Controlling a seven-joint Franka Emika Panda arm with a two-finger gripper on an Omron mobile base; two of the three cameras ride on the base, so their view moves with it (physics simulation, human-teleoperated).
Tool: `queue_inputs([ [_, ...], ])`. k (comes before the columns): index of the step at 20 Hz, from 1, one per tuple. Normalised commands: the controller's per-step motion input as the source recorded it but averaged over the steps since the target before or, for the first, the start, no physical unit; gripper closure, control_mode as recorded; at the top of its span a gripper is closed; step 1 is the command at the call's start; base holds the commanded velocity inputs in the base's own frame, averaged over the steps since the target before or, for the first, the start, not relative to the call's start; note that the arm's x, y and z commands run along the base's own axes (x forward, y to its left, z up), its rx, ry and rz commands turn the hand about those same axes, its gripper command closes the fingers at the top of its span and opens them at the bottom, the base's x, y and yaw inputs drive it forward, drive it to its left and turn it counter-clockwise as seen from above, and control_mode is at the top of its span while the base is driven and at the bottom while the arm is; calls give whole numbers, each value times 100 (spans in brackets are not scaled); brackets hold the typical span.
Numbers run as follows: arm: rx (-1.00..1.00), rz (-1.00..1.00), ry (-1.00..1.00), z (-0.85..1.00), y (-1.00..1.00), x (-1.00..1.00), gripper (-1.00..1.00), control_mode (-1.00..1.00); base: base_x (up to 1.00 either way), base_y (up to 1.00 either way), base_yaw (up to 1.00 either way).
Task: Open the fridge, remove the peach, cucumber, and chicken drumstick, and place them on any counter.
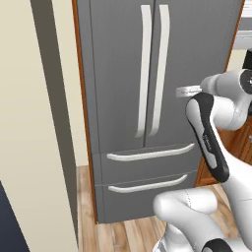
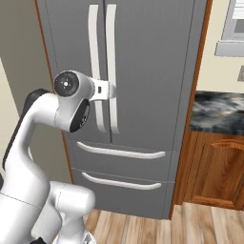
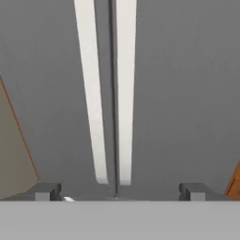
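Observation:
The fridge [image 1: 118,98] stands straight ahead with both upper doors shut. Its two long pale handles [image 3: 91,93] [image 3: 125,93] run side by side down the middle seam. In the hand view my gripper [image 3: 121,192] faces that seam just below the handles' lower ends, open wide with nothing between the fingertips [image 3: 47,191]. From the right base view the gripper [image 2: 110,90] sits well short of the handles at mid-door height. Peach, cucumber and chicken drumstick are hidden behind the shut doors. A piece of the marbled counter [image 2: 220,110] shows right of the fridge.
Two shut drawers with pale handles [image 1: 150,153] [image 1: 147,184] lie below the doors. A beige wall [image 1: 29,128] juts out on the fridge's left. Brown wooden cabinets [image 2: 217,171] sit under the counter, and wood floor [image 2: 205,228] lies in front.

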Motion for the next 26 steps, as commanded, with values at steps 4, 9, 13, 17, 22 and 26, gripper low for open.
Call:
queue_inputs([
  [4,0,0,-5,40,-11,0,-100,-100,0,0,0],
  [9,1,-1,1,24,-11,11,-100,-100,0,0,0],
  [13,1,0,12,6,0,35,-100,-100,0,0,0],
  [17,1,0,8,0,0,43,-100,-100,0,0,0],
  [22,3,0,5,1,2,43,-100,-100,0,0,0],
  [26,0,0,0,0,10,36,-100,-100,0,0,0],
])
